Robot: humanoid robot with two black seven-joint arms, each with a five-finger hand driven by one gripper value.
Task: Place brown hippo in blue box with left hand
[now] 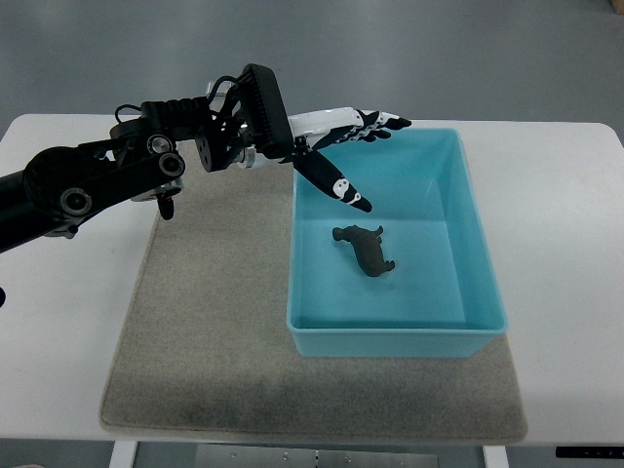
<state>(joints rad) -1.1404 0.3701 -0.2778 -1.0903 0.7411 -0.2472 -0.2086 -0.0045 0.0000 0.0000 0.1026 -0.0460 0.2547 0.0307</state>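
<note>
The brown hippo (365, 249) lies on its side on the floor of the blue box (460, 331), near the middle. My left hand (353, 146) hovers over the box's far left corner, above and to the left of the hippo. Its fingers (375, 124) are spread straight and the thumb points down toward the hippo. The hand holds nothing. The left arm comes in from the left edge. The right arm does not show.
The blue box stands on a grey-beige mat (214, 322) that lies on a white table (565, 244). The table's front edge runs along the bottom of the picture.
</note>
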